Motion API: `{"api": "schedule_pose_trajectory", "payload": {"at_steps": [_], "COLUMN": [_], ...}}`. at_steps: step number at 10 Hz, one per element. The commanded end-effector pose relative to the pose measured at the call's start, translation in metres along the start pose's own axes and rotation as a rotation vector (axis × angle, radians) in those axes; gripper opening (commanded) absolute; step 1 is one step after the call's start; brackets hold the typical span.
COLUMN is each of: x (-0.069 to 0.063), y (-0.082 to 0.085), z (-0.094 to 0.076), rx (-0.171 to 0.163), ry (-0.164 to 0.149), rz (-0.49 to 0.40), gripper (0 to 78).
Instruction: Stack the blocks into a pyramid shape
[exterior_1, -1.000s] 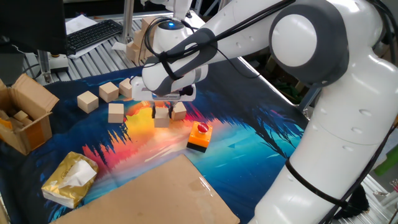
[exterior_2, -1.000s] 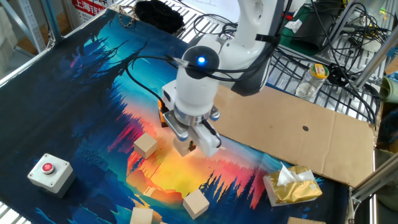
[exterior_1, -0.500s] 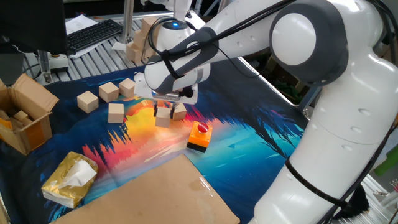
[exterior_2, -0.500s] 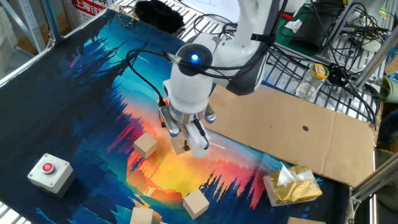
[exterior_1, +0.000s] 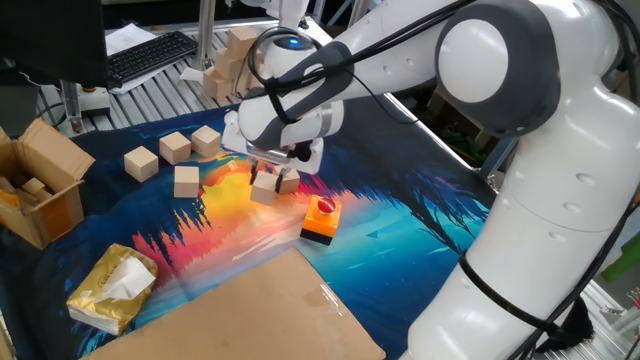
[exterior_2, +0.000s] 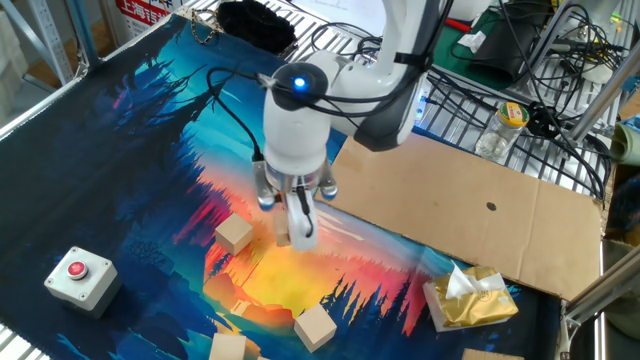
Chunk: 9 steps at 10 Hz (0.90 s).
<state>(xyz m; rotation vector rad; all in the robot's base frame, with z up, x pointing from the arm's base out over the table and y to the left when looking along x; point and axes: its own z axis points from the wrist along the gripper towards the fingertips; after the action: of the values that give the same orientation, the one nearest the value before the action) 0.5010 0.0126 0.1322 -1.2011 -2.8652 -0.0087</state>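
Wooden block (exterior_1: 264, 186) sits clenched between the claw's (exterior_1: 266, 183) fingers, another block (exterior_1: 288, 180) just beside.

Two blocks (exterior_1: 272, 183) sit mid-counter under the claw (exterior_1: 268, 176), with a gap between them. Four more blocks (exterior_1: 174, 160) cluster toward the counter's cardboard-box (exterior_1: 40, 190) edge, well apart.

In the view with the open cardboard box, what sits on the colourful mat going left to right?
Open brown cardboard box → gold tissue packet → pale wooden cube → pale wooden cube beside it → orange-and-black block with red button.
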Motion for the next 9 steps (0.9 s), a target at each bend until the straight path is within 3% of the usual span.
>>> {"api": "schedule_pose_trajectory", "payload": {"at_steps": [1, 2, 9], "x": [-0.045, -0.046, -0.044], "y": [-0.027, -0.027, -0.014], "z": [0.009, 0.008, 0.018], "rx": [-0.289, -0.31, -0.315], "ry": [-0.082, -0.092, -0.111], "rz": [1.029, 1.05, 1.094], "gripper": [1.1, 1.1, 1.1]}}
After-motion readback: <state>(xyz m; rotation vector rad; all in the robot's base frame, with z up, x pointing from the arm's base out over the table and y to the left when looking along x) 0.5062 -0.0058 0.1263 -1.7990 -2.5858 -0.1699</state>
